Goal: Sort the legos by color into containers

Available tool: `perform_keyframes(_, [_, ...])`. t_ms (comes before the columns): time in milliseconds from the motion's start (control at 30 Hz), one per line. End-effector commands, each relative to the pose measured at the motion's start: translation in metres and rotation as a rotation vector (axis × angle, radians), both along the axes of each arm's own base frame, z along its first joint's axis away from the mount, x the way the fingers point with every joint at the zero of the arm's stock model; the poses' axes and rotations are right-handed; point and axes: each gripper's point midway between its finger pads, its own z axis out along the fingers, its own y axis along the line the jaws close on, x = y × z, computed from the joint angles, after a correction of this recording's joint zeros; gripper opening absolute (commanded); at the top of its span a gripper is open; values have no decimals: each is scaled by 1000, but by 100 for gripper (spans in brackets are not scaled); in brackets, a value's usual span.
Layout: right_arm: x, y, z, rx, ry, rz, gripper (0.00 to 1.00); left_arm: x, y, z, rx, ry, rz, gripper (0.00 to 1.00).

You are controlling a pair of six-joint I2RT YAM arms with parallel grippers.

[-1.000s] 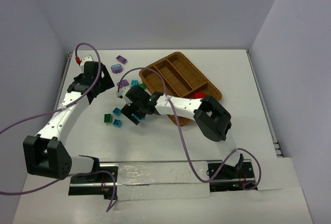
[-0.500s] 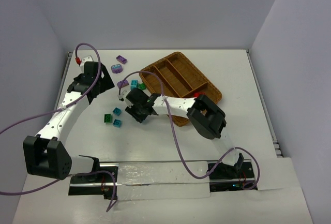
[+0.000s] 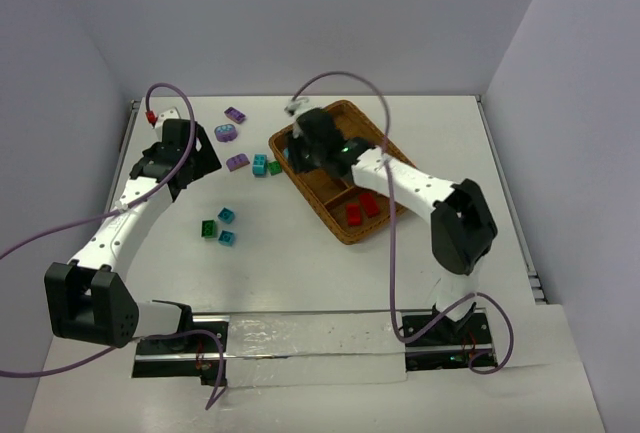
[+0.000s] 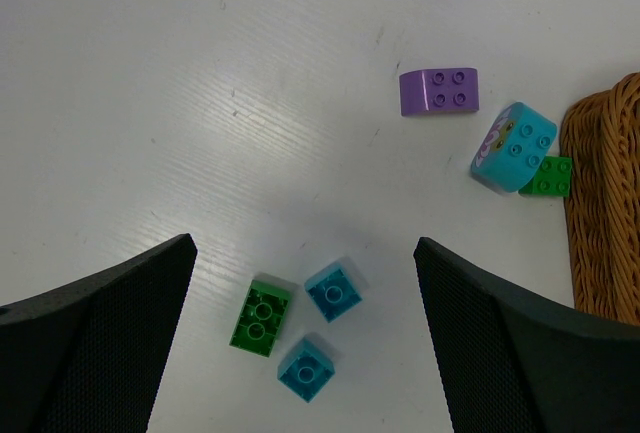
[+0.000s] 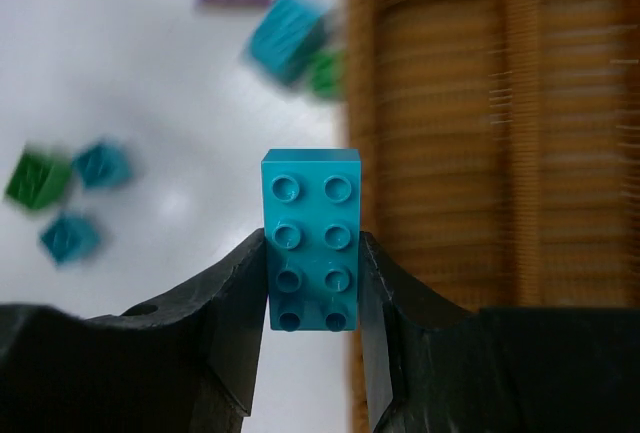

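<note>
– Teal brick (image 5: 311, 238) is seen clamped between the jaws of the right tool (image 5: 312, 288); where is it carried now?
– It is held above the wicker tray (image 3: 343, 239), at the tray's 10 o'clock end. A second ago the right tool was low over the counter (image 3: 300, 283) beside the loose legos, at about 9 o'clock of the tray. Since then it has been swung up and across.
– What is meant by that for the sorting?
– The pick can be taken as done and the carry as nearly done, with only the release left. Two red bricks (image 3: 362, 209) are already lodged in the compartment at the tray's 6 o'clock end, so another compartment would be wanted for teal. The wrist view is blurred, so the exact compartment below cannot be told.
– And the left tool (image 4: 302, 245)?
– Its jaws are spread apart, with nothing between them. Below it a green brick (image 4: 261, 317) and two small teal ones (image 4: 333, 291) are left on the counter. A purple brick (image 4: 439, 91) and a rounded teal piece (image 4: 514, 148) are seen toward 1 o'clock, the latter just beside the tray
</note>
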Motion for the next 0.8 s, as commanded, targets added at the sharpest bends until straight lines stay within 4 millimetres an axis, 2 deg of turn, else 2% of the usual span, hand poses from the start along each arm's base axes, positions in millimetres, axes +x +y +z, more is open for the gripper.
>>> perform_keyframes(0, [60, -70, 28, 119, -1, -335, 5, 7, -2, 19, -23, -55, 2, 99])
perform_keyframes(100, [77, -94, 23, 124, 23, -424, 6, 6, -2, 21, -23, -61, 3, 99])
perform_keyframes(167, [100, -125, 15, 133, 51, -529, 7, 5, -1, 23, -21, -64, 2, 99])
perform_keyframes(233, [114, -144, 10, 128, 58, -593, 7, 5, -1, 23, -21, -63, 2, 99])
perform_keyframes(433, [143, -193, -5, 97, 60, -731, 9, 5, -1, 23, -17, -59, 2, 99])
perform_keyframes(567, [154, -216, -18, 47, 62, -786, 11, 6, -1, 23, -19, -58, 3, 99])
perform_keyframes(667, [156, -226, -28, 26, 74, -801, 14, 6, -2, 22, -22, -58, 2, 99])
perform_keyframes(767, [156, -232, -38, 8, 88, -808, 24, 7, -2, 21, -25, -54, 3, 99])
